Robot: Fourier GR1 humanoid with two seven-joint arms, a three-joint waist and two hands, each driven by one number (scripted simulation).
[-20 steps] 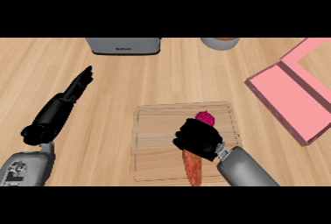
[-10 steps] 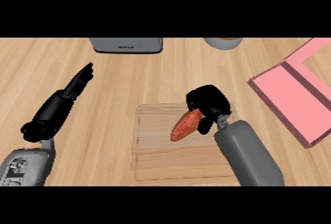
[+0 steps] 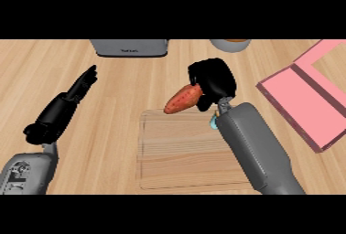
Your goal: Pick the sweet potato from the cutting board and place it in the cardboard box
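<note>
An orange sweet potato (image 3: 183, 99) hangs tilted in the air just past the far edge of the wooden cutting board (image 3: 182, 155). My right hand (image 3: 213, 83) is shut on its upper end, fingers curled round it. The box (image 3: 310, 103) is pink, open, and lies at the right edge, to the right of that hand. My left hand (image 3: 73, 96) rests open at the left, fingers straight and pointing away, holding nothing.
A grey appliance (image 3: 129, 47) stands at the far edge of the wooden counter. A cup-like vessel (image 3: 230, 44) sits at the far edge right of it. A small light-blue bit (image 3: 212, 122) shows beside my right forearm.
My right hand has lifted the sweet potato off the board and carried it farther away and slightly left. The left hand has not moved.
</note>
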